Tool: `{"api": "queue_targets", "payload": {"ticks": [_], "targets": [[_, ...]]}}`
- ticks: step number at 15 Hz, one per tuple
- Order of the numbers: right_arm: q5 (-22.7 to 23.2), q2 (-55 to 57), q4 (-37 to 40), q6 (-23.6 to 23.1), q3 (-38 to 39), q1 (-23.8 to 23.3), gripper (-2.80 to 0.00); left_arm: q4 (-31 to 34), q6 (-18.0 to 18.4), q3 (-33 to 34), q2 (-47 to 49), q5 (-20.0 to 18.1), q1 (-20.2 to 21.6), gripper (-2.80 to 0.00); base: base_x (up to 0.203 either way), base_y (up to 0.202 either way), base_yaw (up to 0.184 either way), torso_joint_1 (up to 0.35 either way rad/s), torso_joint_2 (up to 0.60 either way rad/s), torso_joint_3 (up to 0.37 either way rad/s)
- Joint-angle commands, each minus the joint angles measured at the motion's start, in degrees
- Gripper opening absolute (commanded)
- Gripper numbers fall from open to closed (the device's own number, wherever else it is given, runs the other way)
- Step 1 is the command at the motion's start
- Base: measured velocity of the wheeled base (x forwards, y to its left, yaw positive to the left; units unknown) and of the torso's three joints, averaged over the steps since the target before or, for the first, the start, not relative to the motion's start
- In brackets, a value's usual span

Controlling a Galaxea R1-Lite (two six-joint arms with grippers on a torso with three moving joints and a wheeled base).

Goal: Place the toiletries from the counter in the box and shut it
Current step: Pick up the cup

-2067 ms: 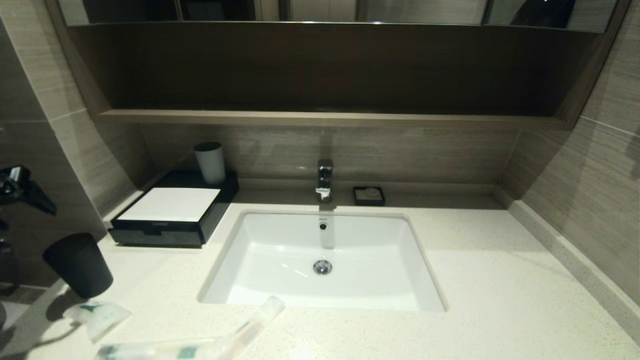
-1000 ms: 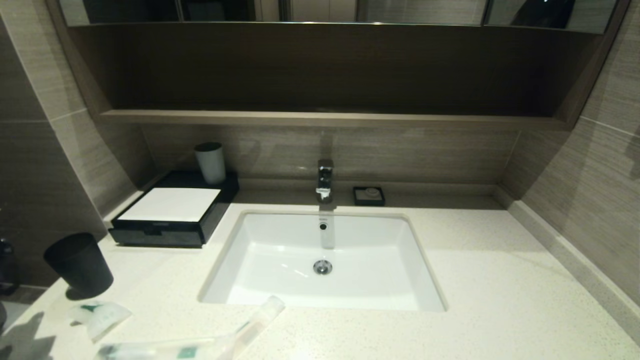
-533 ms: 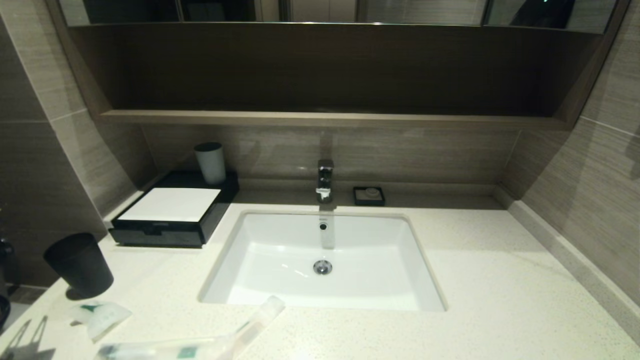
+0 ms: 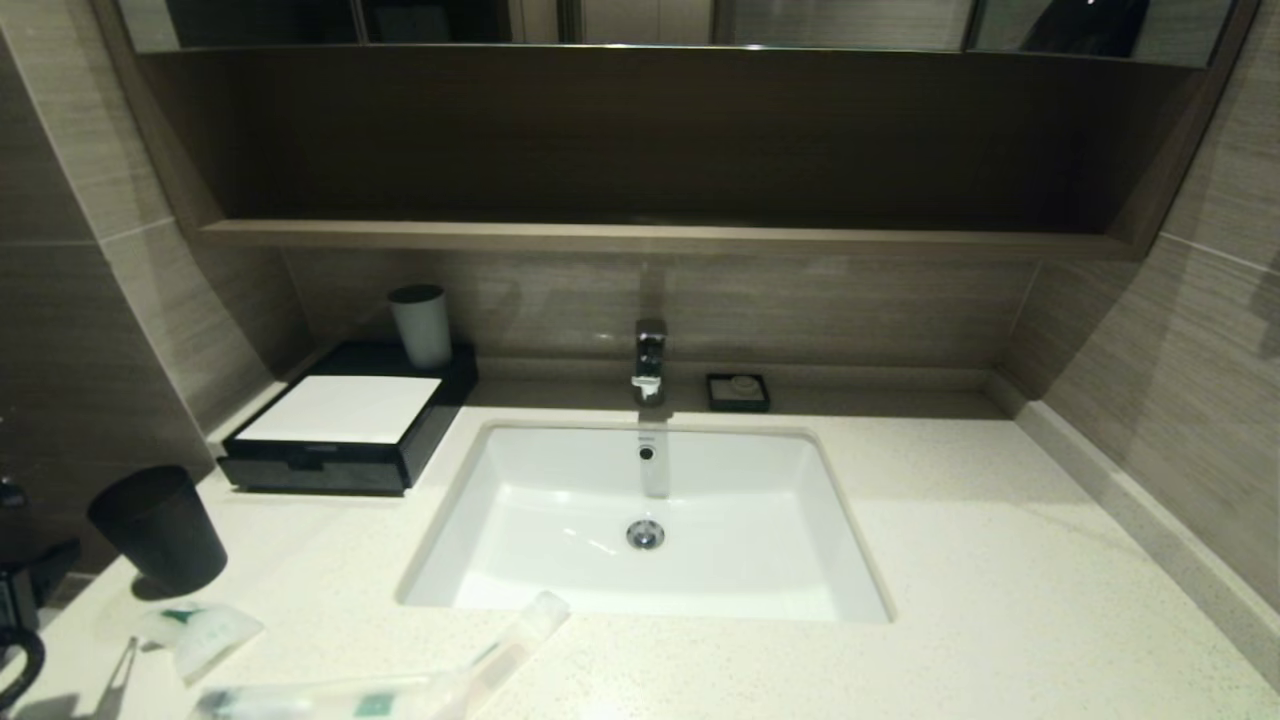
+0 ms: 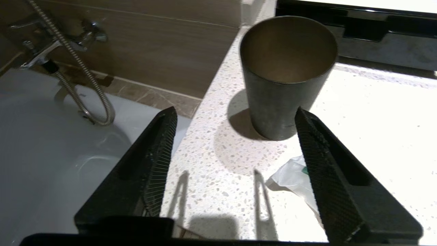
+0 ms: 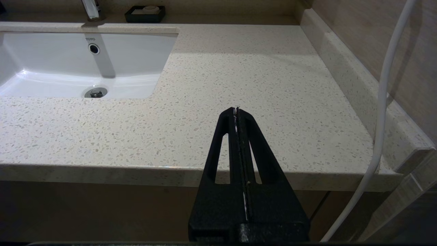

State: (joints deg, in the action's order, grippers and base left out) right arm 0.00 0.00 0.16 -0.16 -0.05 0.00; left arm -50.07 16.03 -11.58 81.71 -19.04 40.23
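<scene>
1. Your right gripper [image 6: 236,109]: parked at the counter's front edge on the right side, fingers pressed together, holding nothing.
2. Your left gripper [image 5: 235,118]: low over the counter's left front corner, fingers spread wide, nothing between them; in the head view only a dark part of it shows at the left edge [image 4: 20,600].
3. Long wrapped toiletry [image 4: 400,680]: lying flat on the counter [image 4: 1000,600] along its front edge, one end reaching up to the sink rim.
4. Small sachet [image 4: 205,635]: white with green print, flat on the counter, just in front of the black cup; its corner lies beside your left gripper's finger [image 5: 327,164].
5. Black cup [image 4: 158,530]: upright, open side up, near the left edge.
6. Sink [image 4: 750,570]: white, set into the counter's middle.
7. Box [image 4: 345,425]: black with a white top, left of the sink, behind the cup.
8. Grey cup [image 4: 420,325]: upright on the black surface just behind the box's white top.
9. Faucet [image 4: 649,360] and soap dish [image 4: 738,390]: by the back wall.
</scene>
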Motion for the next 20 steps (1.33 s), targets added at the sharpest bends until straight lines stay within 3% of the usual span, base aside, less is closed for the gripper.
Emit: {"api": "queue_targets", "payload": {"ticks": [1,4,12,20], "targets": [[0.0,0.0,0.0,0.0,0.0,0.0,-2.80,-4.1,-0.1,1.3,3.5,-0.3,-0.8,0.00,0.000,0.000,0.000,0.000,0.00,0.000],[0.0,0.0,0.0,0.0,0.0,0.0,-2.80,-15.8,-0.5,4.4,8.2,-0.5,-2.7,0.00,0.000,0.000,0.000,0.000,0.00,0.000],[0.0,0.0,0.0,0.0,0.0,0.0,-2.80,-19.1,-4.0,4.7,12.0,-0.8,-4.8,0.00,0.000,0.000,0.000,0.000,0.00,0.000],[0.0,0.0,0.0,0.0,0.0,0.0,-2.80,-22.4,-4.1,2.3,16.5,-0.7,-5.4,0.00,0.000,0.000,0.000,0.000,0.00,0.000]]}}
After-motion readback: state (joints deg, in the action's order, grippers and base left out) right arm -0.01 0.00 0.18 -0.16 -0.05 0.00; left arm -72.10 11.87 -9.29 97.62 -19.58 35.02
